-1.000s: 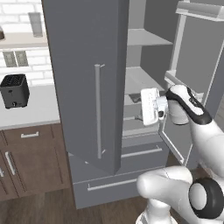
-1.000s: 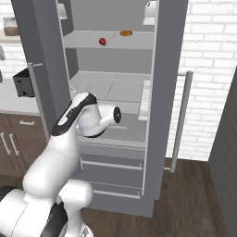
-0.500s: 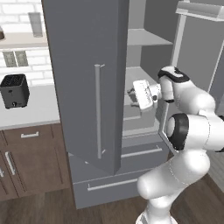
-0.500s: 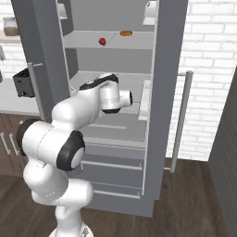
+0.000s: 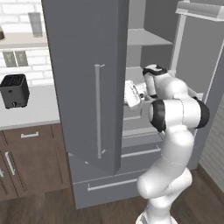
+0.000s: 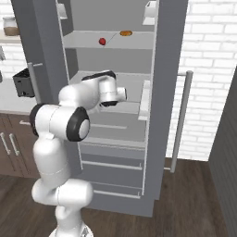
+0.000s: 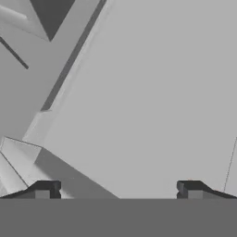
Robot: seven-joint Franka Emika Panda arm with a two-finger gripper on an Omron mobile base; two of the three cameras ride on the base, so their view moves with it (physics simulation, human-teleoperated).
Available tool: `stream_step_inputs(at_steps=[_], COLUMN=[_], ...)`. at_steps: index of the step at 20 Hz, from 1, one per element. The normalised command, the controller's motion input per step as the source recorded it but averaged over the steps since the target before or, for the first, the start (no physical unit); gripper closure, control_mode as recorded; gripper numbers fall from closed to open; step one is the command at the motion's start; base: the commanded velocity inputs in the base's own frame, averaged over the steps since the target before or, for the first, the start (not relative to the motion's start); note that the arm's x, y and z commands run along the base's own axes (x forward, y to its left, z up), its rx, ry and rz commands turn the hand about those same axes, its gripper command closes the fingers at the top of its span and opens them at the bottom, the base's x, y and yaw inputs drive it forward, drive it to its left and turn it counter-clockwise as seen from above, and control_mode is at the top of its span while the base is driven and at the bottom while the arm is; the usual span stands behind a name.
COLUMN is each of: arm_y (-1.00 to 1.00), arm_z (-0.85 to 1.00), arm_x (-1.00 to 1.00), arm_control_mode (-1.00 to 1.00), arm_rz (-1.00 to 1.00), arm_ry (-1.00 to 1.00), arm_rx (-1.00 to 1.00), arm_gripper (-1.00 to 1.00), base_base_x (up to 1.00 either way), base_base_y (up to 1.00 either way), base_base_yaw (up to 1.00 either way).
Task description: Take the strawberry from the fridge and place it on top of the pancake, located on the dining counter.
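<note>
The grey fridge stands with both upper doors swung out. A small red strawberry lies on its upper shelf. My gripper is at the level of the middle shelf, one shelf below the strawberry and a little to its left. In the left base view the gripper shows just past the edge of the left door. In the hand view the gripper is open, its fingertips wide apart with nothing between them, facing a bare grey inner wall. The pancake and the dining counter are out of view.
An orange-brown food item lies on the upper shelf to the right of the strawberry. The right door carries bins and a long handle. A black toaster sits on the white worktop above brown cabinets.
My arm has folded upward, elbow now high. The hand has risen and moved further in over the middle shelf. The strawberry has not moved.
</note>
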Motion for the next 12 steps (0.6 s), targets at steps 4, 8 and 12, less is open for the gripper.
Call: stream_step_inputs(at_steps=[4, 8, 12], arm_y=[0.85, 0.87, 1.00], arm_z=[-0.20, -0.01, 0.00], arm_x=[-0.09, -0.54, -0.61], arm_control_mode=[-1.00, -1.00, -1.00], arm_rz=[0.02, 0.02, 0.00], arm_ry=[0.02, 0.00, 0.00], arm_rx=[0.00, 0.00, 0.00], arm_gripper=[-1.00, -1.00, -1.00], base_base_x=[0.00, 0.00, 0.00], base_base_y=[0.00, 0.00, 0.00], base_base_yaw=[0.00, 0.00, 0.00])
